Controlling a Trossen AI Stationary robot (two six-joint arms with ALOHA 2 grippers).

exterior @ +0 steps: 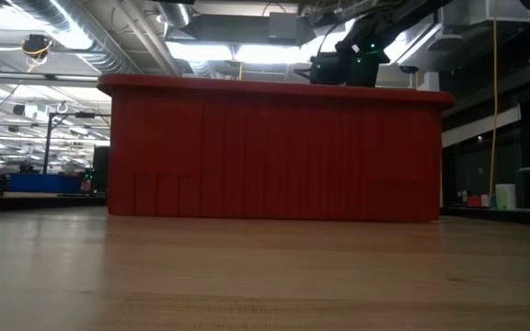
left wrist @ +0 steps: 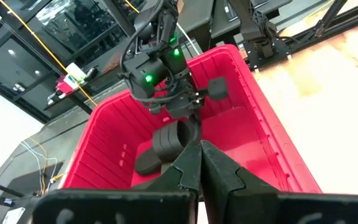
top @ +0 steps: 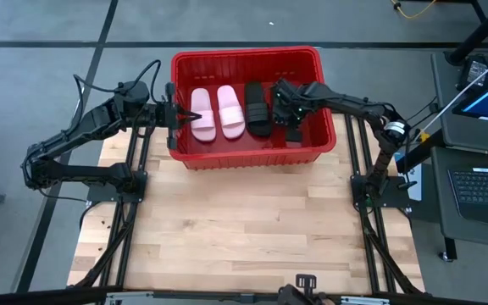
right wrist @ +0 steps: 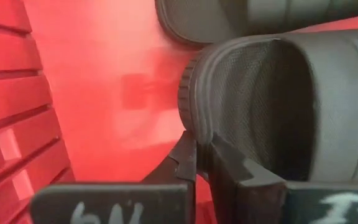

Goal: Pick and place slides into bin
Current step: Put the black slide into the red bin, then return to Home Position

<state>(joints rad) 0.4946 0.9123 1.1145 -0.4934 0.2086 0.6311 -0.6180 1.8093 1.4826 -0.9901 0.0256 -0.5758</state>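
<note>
The red bin (top: 248,61) stands at the table's far middle. Two pale pink slides (top: 217,113) lie side by side on its floor at the left. One black slide (top: 257,108) lies next to them. My right gripper (right wrist: 201,155) reaches down into the bin's right half and is shut on the second black slide (right wrist: 272,93), which also shows in the left wrist view (left wrist: 166,142). My left gripper (left wrist: 200,155) is shut and empty, level over the bin's left wall (top: 174,114). My right gripper pinches the rim of the black slide's sole (right wrist: 194,127) at one end between its two fingers. The fingers come from above, slanting down into the bin. The footbed faces the wrist camera. Whether the slide rests on the bin floor, I cannot tell.
The bin's ribbed walls (right wrist: 17,81) close in on my right gripper. In the low view the bin's near wall (exterior: 274,152) hides what lies inside, and only my right arm (exterior: 348,55) shows above the rim. Bare wooden tabletop (top: 244,220) lies in front of the bin.
</note>
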